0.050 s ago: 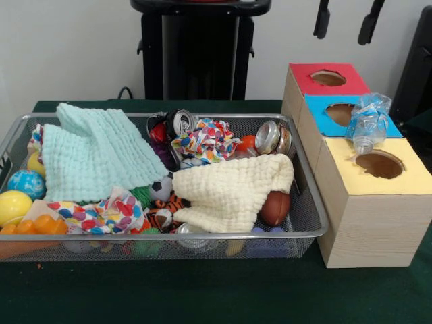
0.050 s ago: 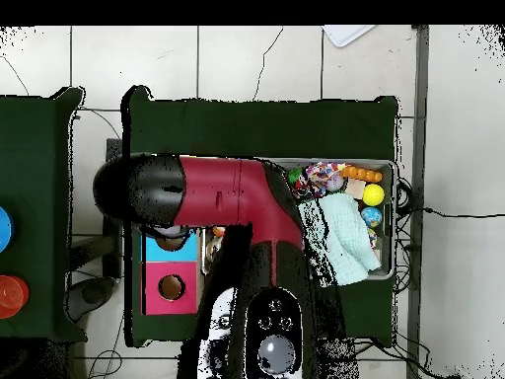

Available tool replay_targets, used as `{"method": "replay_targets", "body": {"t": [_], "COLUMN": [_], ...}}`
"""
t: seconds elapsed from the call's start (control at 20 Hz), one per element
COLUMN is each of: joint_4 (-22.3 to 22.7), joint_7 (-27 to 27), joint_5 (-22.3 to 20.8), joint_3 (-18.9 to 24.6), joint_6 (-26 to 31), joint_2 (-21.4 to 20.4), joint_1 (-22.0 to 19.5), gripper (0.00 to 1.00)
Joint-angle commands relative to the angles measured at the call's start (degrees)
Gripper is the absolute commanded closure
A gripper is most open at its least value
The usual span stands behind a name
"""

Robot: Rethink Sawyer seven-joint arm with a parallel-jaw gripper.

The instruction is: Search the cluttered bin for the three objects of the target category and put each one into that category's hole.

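A crushed clear plastic bottle (image 1: 368,121) lies on top of the wooden box (image 1: 368,229), across the blue section (image 1: 324,125) and the yellow section (image 1: 412,179). Its neck points at the rim of the yellow hole (image 1: 380,164). The red hole (image 1: 328,78) and the blue hole (image 1: 339,113) have nothing in them. My gripper (image 1: 346,19) hangs at the top edge above the box, open, with only its two black fingertips (image 1: 322,19) showing and nothing between them. In the overhead view the red arm (image 2: 232,192) covers the box's yellow end and hides the gripper.
The wire bin (image 1: 307,229) holds a mint cloth (image 1: 94,155), a cream cloth (image 1: 233,189), a spotted cloth (image 1: 206,140), crushed cans (image 1: 273,137), a small brown football (image 1: 275,207), a yellow ball (image 1: 13,206) and a blue ball (image 1: 27,183). The bin (image 2: 393,237) lies left of my gripper.
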Motion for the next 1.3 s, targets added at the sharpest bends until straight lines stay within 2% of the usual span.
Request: {"method": "replay_targets", "body": {"t": [0.05, 0.45, 0.7, 0.75, 0.8, 1.05, 1.3], "joint_4": [-19.28, -22.17, -16.67, -15.98, -15.3, -14.8, -10.24], "joint_7": [1.19, 4.33, 8.07, 8.08, 8.7, 12.42, 16.18], "joint_5": [-4.66, -2.67, -1.48, -1.04, -1.08, -0.13, 1.15], "joint_3": [4.15, 3.78, 3.15, 3.34, 2.85, 2.0, 0.91], "joint_6": [2.52, 2.69, -3.0, -2.38, -3.55, -3.36, -6.29], "joint_2": [7.61, 11.1, 12.84, 12.84, 12.81, 13.89, 15.11], "joint_1": [-1.15, -0.94, 0.1, 0.2, 0.74, 1.92, 3.65], "gripper": [0.0, 0.0, 0.0, 0.0, 1.0, 1.0, 1.0]}}
